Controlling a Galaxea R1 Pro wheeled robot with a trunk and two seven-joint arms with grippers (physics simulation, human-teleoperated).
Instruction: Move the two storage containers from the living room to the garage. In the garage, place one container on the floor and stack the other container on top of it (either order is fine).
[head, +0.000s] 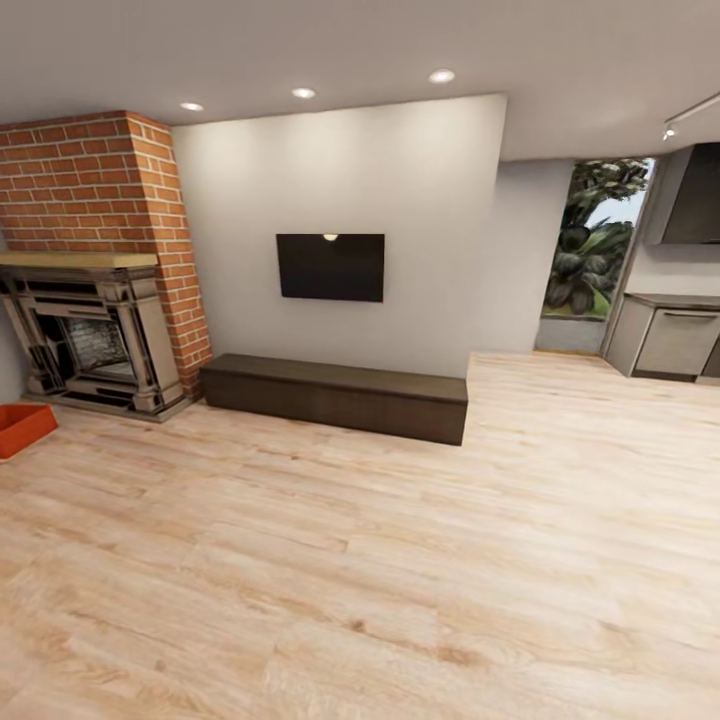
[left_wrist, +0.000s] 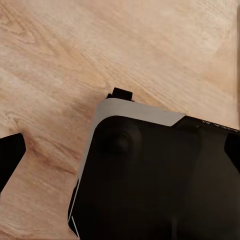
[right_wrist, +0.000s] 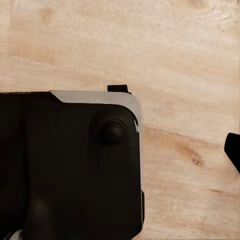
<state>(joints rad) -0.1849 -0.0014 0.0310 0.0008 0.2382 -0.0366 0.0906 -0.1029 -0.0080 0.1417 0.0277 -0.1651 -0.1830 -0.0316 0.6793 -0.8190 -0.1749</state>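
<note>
I am in the living room, on light wood planks. One orange-red storage container (head: 22, 428) sits on the wood floor at the far left edge of the head view, in front of the brick fireplace (head: 90, 330), cut off by the frame. My left gripper (left_wrist: 122, 150) hangs over the planks with its dark fingertips (left_wrist: 10, 157) far apart, nothing between them. Over the same planks my right gripper (right_wrist: 120, 150) shows one fingertip (right_wrist: 233, 151) at the frame's edge, also spread and empty. The garage and its floor are out of view.
A long low dark bench (head: 335, 395) runs along the white wall under a wall-mounted screen (head: 330, 267). Grey cabinets (head: 670, 338) and a window stand at the far right. My dark base (left_wrist: 160, 180) sits under both wrist cameras. Wide wood floor (head: 400, 560) lies ahead.
</note>
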